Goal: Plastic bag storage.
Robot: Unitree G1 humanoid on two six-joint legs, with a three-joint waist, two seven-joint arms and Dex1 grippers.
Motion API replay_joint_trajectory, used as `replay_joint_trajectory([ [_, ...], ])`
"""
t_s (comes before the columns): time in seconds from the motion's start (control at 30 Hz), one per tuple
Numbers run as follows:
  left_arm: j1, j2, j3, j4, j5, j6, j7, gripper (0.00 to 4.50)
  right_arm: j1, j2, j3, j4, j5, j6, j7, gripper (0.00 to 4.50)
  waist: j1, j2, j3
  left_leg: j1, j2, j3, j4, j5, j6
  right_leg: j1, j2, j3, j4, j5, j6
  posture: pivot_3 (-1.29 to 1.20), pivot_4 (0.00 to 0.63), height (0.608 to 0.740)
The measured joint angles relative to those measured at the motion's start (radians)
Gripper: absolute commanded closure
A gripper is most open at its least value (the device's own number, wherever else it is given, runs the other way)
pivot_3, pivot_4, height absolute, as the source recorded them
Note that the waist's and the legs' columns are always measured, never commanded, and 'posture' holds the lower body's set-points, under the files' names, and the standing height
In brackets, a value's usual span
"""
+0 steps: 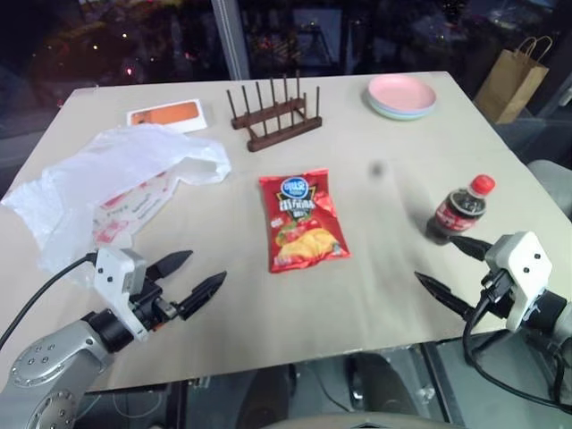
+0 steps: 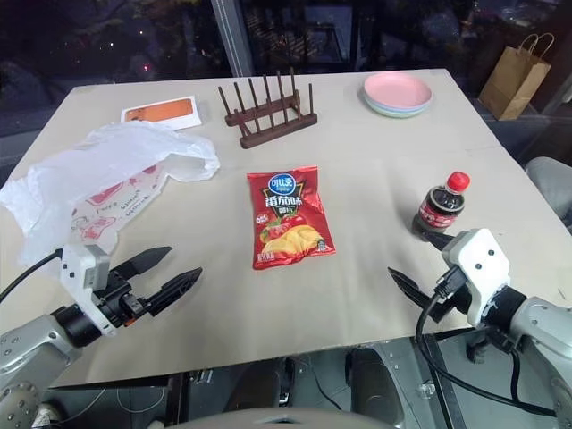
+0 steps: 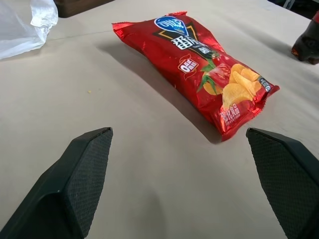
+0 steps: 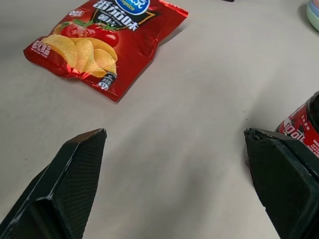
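The plastic bag (image 1: 107, 183), thin, white and crinkly with red print, lies spread on the left side of the table (image 1: 375, 295); a corner of it shows in the left wrist view (image 3: 25, 25). My left gripper (image 1: 195, 276) hovers open over the table's front left, just in front of the bag and apart from it. Over the front right edge, my right gripper (image 1: 458, 271) is also open and empty, with the cola bottle (image 1: 461, 211) close beside its outer finger. Between them lies a red chip packet (image 1: 302, 221).
A wooden dish rack (image 1: 273, 112) stands at the back centre, a stack of pastel plates (image 1: 401, 96) at the back right, and an orange-and-white card (image 1: 167, 115) at the back left. A brown paper bag (image 1: 512, 79) stands on the floor beyond the table's right corner.
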Motion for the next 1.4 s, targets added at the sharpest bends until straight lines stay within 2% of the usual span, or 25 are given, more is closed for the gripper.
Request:
replay_joint_trajectory([
  [0.17, -0.082, -0.037, -0.029, 0.0, 0.0, 0.006, 0.073, 0.03, -0.006, 0.043, 0.042, 0.003, -0.003, -0.07, -0.004, 0.0, 0.012, 0.0, 0.0, 0.0, 0.0, 0.0, 0.0, -0.001, 0.0, 0.001, 0.0, 0.0, -0.002, 0.0, 0.001, 0.0, 0.15, 0.74],
  [0.33, -0.21, -0.044, -0.061, -0.001, 0.024, 0.03, 0.199, 0.03, -0.093, 0.035, 0.1, 0.012, 0.017, -0.112, 0.005, 0.0, 0.016, 0.0, 0.0, 0.0, -0.001, 0.0, 0.002, -0.001, 0.0, 0.002, 0.0, 0.0, -0.002, 0.0, 0.001, 0.0, 0.15, 0.74],
  [0.43, -0.341, 0.009, -0.103, 0.002, 0.16, 0.039, 0.32, 0.03, -0.201, -0.002, 0.142, 0.022, 0.034, -0.145, 0.039, 0.0, 0.016, -0.001, 0.0, 0.001, -0.001, -0.001, 0.001, -0.001, 0.0, 0.002, 0.002, -0.001, -0.001, 0.0, 0.001, 0.0, 0.15, 0.74],
  [0.6, -0.431, 0.085, -0.181, 0.017, 0.399, 0.089, 0.482, 0.03, -0.267, -0.03, 0.177, 0.039, 0.069, -0.155, 0.07, 0.0, 0.016, -0.001, 0.0, -0.001, -0.002, -0.001, 0.0, -0.001, 0.0, 0.002, 0.002, -0.001, -0.003, 0.0, 0.001, 0.0, 0.15, 0.74],
  [0.73, -0.423, 0.319, -0.32, 0.063, 0.694, 0.13, 0.526, 0.03, -0.312, -0.031, 0.215, 0.069, 0.064, -0.176, 0.066, 0.0, 0.015, -0.002, 0.001, 0.0, -0.002, 0.0, -0.002, -0.001, 0.0, 0.001, 0.002, 0.0, -0.005, 0.0, 0.001, 0.0, 0.15, 0.74],
  [0.83, -0.447, 0.384, -0.35, 0.139, 0.821, 0.164, 0.53, 0.03, -0.319, -0.028, 0.23, 0.079, 0.06, -0.183, 0.056, 0.0, 0.016, -0.002, 0.001, 0.0, -0.001, -0.001, -0.003, -0.001, 0.0, 0.001, 0.002, -0.001, -0.006, 0.0, 0.001, 0.0, 0.15, 0.74],
  [1.03, -0.567, 0.377, -0.43, 0.289, 0.893, 0.211, 0.497, 0.03, -0.315, -0.028, 0.25, 0.079, 0.051, -0.211, 0.045, 0.0, 0.019, -0.002, 0.001, -0.003, -0.002, -0.003, -0.004, -0.001, 0.0, 0.0, 0.001, -0.004, -0.007, 0.001, 0.001, 0.0, 0.15, 0.74],
  [1.17, -0.76, 0.264, -0.501, 0.546, 0.904, 0.198, 0.493, 0.03, -0.329, -0.026, 0.279, 0.09, 0.033, -0.22, 0.038, 0.0, 0.021, -0.002, 0.001, -0.004, -0.003, -0.004, -0.003, -0.001, 0.0, 0.0, 0.001, -0.005, -0.007, 0.004, 0.003, 0.0, 0.15, 0.74],
  [1.23, -0.806, 0.233, -0.518, 0.629, 0.906, 0.18, 0.498, 0.52, -0.34, -0.023, 0.295, 0.097, 0.027, -0.221, 0.035, 0.0, 0.021, -0.002, 0.001, -0.006, -0.003, -0.006, -0.001, -0.001, 0.0, 0.0, 0.001, -0.007, -0.007, 0.005, 0.001, 0.0, 0.15, 0.74],
  [1.27, -0.821, 0.225, -0.527, 0.662, 0.907, 0.168, 0.5, 0.53, -0.341, -0.022, 0.297, 0.097, 0.025, -0.221, 0.033, 0.0, 0.02, -0.003, 0.001, -0.007, -0.003, -0.006, -0.001, -0.001, 0.0, 0.0, 0.001, -0.008, -0.007, 0.005, 0.001, 0.0, 0.15, 0.74],
  [1.37, -0.917, 0.202, -0.51, 0.863, 0.894, 0.089, 0.496, 1.79, -0.348, -0.015, 0.312, 0.098, 0.021, -0.221, 0.017, 0.0, 0.013, -0.003, 0.002, -0.009, -0.003, -0.006, -0.001, -0.001, 0.0, -0.003, 0.0, -0.008, -0.006, 0.006, 0.001, 0.0, 0.15, 0.74],
  [1.4, -0.923, 0.198, -0.491, 0.874, 0.879, 0.083, 0.491, 1.99, -0.347, -0.015, 0.313, 0.098, 0.02, -0.221, 0.015, 0.0, 0.014, -0.003, 0.002, -0.009, -0.003, -0.006, -0.001, -0.001, 0.0, -0.003, 0.0, -0.008, -0.006, 0.006, 0.001, 0.0, 0.15, 0.74],
])
